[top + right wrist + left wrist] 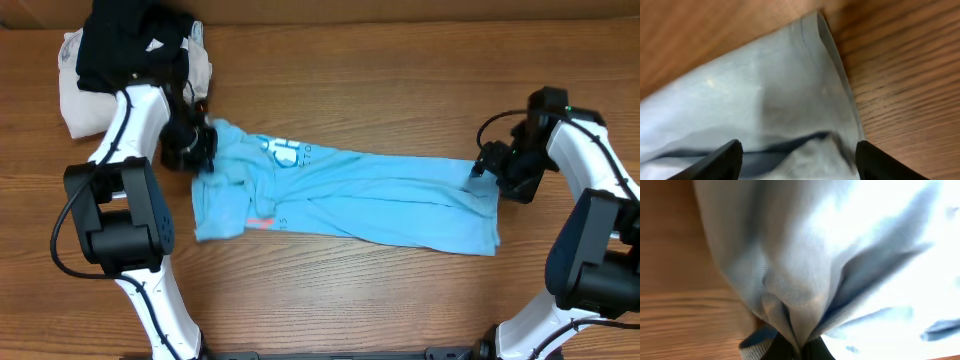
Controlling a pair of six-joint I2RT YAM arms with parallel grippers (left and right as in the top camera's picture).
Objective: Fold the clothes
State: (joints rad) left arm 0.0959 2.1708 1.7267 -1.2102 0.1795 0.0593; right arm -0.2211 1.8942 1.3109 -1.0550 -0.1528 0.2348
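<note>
The light sky-blue T-shirt [340,195] lies stretched left to right across the wooden table, with white and dark-blue print near its left end and red-orange lettering at its lower left. My left gripper [195,143] is shut on the shirt's upper left edge; the left wrist view shows the cloth [810,265] pinched between the dark fingers [799,350]. My right gripper [490,168] is open over the shirt's upper right corner; its fingers [797,160] straddle the hem [790,100] with cloth between them.
A black garment [130,45] lies on a cream-white garment [85,100] at the table's back left, just behind my left arm. Bare wood [400,80] surrounds the shirt. The table's back edge runs along the top.
</note>
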